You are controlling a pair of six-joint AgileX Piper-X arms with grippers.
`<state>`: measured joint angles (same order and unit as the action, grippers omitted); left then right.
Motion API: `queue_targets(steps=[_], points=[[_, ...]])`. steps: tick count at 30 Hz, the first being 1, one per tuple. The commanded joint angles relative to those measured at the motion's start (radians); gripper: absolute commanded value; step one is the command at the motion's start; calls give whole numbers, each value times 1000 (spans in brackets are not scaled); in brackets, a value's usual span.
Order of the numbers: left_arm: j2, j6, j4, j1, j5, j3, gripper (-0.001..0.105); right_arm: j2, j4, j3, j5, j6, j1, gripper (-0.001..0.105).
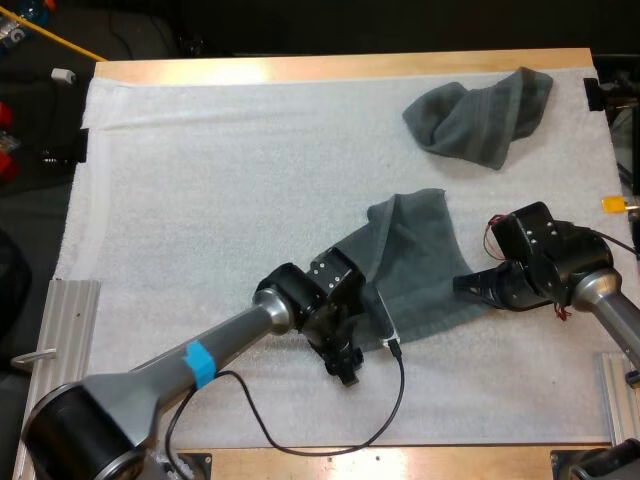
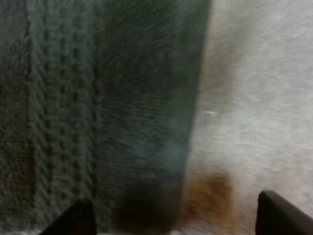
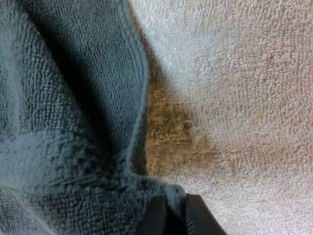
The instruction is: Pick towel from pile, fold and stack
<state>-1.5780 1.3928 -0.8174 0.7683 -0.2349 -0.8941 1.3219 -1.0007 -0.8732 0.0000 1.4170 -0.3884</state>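
A dark grey-green towel (image 1: 415,265) lies partly spread on the white mat (image 1: 220,180), with a fold along its left side. My left gripper (image 1: 358,300) hovers at that towel's near left edge. In the left wrist view its fingers (image 2: 73,219) stand apart over the towel's edge (image 2: 107,98), clear of the cloth, so the gripper (image 2: 176,218) is open. My right gripper (image 1: 468,285) is at the towel's right edge. Up close it (image 3: 171,215) is shut on a pinch of the towel (image 3: 58,107). A second, crumpled towel (image 1: 482,112) sits at the mat's far right corner.
Bare white mat (image 3: 244,73) stretches across the left half and the near side. Metal rails (image 1: 68,320) stand at the table's left and at the right (image 1: 615,385) near corner. The wooden table edge (image 1: 350,68) runs along the far side.
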Motion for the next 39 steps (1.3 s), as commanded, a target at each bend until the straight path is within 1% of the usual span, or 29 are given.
queue_targets(steps=[1,6,12,18,19,20,24,26,27,31,34,39], points=[[-7,2,19,5,26,0,64,-12,0,-2,0,-3,-2,0],[-40,21,43,5,109,0,63,-12,15,-2,0,-3,-2,0],[-68,23,40,5,112,0,51,-12,22,-2,0,-3,-2,0],[-89,23,35,5,112,0,49,-12,22,-2,0,-3,-2,0],[-89,23,32,5,112,0,47,-12,22,-2,0,-3,-2,0],[-89,23,29,5,112,0,41,-12,22,-2,0,-3,-2,0],[-89,57,11,5,112,0,13,-12,22,-2,0,-3,-2,0],[-86,71,4,5,112,-1,3,-12,22,-2,0,-3,-2,0],[-82,74,2,5,112,-2,0,-12,22,-2,0,-3,-2,0],[-40,77,-21,5,112,-14,0,-12,27,-2,0,-3,-2,0],[20,77,-35,5,112,-29,0,-18,36,-2,0,-3,-2,0],[136,77,-81,5,112,-76,0,-91,47,-10,0,-3,-2,0]])
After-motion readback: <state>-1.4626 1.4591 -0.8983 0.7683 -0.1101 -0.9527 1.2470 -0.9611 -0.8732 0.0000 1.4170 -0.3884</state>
